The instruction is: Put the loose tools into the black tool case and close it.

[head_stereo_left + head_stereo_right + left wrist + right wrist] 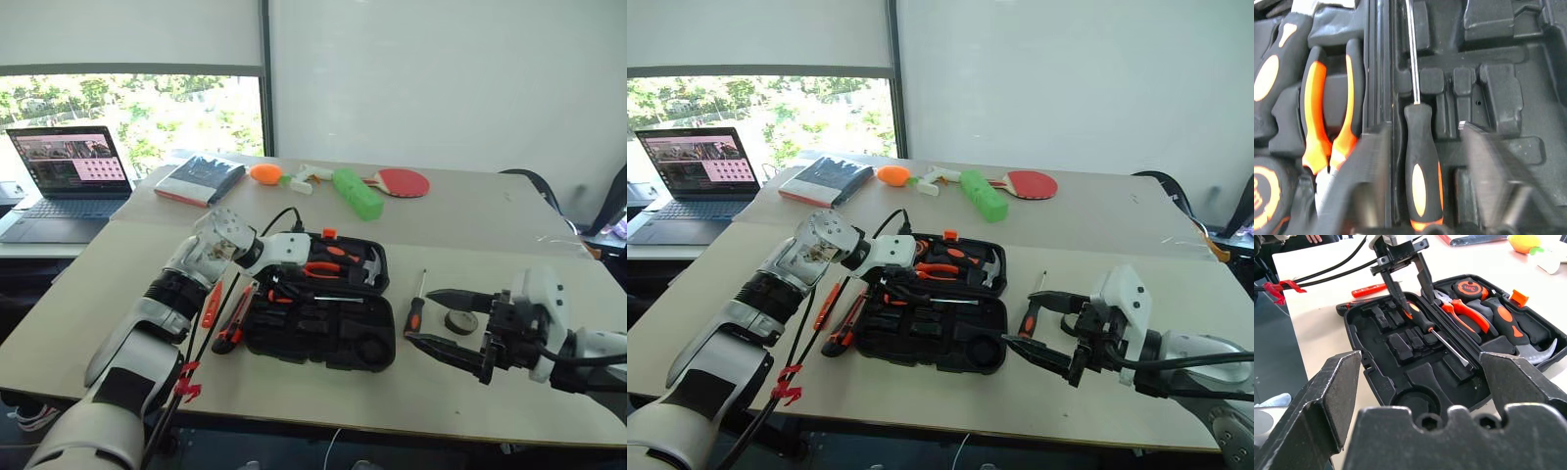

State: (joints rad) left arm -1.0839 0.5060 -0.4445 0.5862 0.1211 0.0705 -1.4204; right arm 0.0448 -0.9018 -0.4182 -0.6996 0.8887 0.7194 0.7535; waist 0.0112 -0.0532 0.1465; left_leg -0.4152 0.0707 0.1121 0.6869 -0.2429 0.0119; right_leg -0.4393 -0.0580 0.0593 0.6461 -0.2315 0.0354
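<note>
Fingers of the left gripper [1406, 281] are spread astride a screwdriver [1422, 320] lying in the case [323, 338], no grip seen. The right gripper [446, 323] is held wide open, empty, over the table [509, 255] near another screwdriver.

A laptop [69, 171] sits open on a side desk by the window, its screen lit. On the tabletop [470, 220], a dark book with a red edge [201, 180] lies at the far left. Near it are an orange ball-shaped toy [265, 173], a white thing [306, 178], a green block [357, 193] and a red ping-pong paddle [404, 182], all close together. A black chair [534, 184] stands behind the tabletop.
</note>
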